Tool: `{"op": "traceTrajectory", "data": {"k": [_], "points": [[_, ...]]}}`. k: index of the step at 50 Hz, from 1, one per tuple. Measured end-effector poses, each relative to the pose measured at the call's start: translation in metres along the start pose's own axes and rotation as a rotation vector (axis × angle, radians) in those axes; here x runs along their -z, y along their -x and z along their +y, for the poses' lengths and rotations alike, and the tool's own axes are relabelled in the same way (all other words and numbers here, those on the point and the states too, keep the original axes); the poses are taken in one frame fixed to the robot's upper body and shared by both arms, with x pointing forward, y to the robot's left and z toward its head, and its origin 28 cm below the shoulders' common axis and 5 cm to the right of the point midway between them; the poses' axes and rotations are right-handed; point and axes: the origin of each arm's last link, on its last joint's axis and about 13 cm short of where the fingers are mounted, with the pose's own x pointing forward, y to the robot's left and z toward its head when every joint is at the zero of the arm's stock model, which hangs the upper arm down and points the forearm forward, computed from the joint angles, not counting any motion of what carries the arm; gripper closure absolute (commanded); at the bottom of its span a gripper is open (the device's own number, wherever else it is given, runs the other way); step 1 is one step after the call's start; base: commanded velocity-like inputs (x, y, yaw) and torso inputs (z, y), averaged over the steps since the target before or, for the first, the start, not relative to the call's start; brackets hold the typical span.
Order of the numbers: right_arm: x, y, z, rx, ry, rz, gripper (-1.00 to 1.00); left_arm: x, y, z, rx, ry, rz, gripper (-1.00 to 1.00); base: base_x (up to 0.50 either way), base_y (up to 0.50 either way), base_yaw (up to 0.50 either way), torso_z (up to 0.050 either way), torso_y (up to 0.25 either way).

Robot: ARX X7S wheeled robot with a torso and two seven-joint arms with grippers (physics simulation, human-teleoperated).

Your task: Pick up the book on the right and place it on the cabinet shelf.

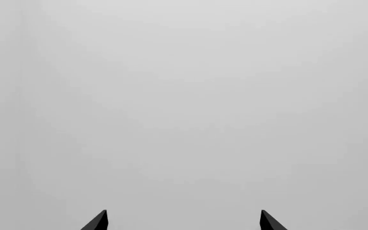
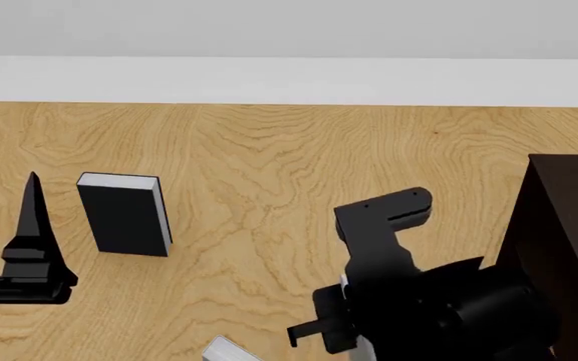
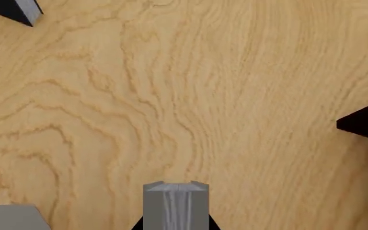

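Three books show in all: one black-covered book [image 2: 123, 218] and two pale grey ones. There is one dark cabinet [image 2: 570, 241] and there are two arms.

The worktop [image 2: 269, 165] is light wood with a strong swirling grain. Behind it run a white band and a plain pale wall. The black-covered book stands upright on the left part of the worktop, white page edges along its top. The cabinet sits at the right edge, well apart from it.

The left gripper [image 2: 33, 226] points upward near the left edge of the head view. In its wrist view, its fingers [image 1: 99, 221] are spread wide with only blank grey between them.

The right arm [image 2: 430, 301] reaches forward, just left of the cabinet. The right gripper [image 3: 176, 226] pinches the book [image 3: 176, 203] — dark finger edges press on both of its sides, and its narrow end faces the camera. Whether it clears the worktop I cannot tell. The second grey book [image 3: 8, 218] lies nearby on the worktop — only a corner shows.
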Motion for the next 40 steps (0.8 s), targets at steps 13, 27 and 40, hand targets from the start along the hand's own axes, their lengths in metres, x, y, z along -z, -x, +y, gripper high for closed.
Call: {"op": "traceTrajectory", "data": {"k": [13, 27, 40], "points": [[-0.023, 0.016, -0.002, 0.182, 0.106, -0.072, 1.00, 0.002, -0.001, 0.000, 0.002, -0.002, 0.004, -1.00, 0.00, 0.00, 0.00, 0.000, 0.001], [-0.034, -0.015, -0.006, 0.347, 0.169, -0.064, 1.00, 0.005, -0.002, -0.001, 0.006, -0.010, 0.012, -1.00, 0.00, 0.00, 0.00, 0.000, 0.001], [-0.027, -0.054, -0.001, 0.503, 0.258, -0.050, 1.00, 0.015, -0.004, -0.004, 0.015, -0.027, 0.033, -1.00, 0.00, 0.00, 0.00, 0.000, 0.002]]}}
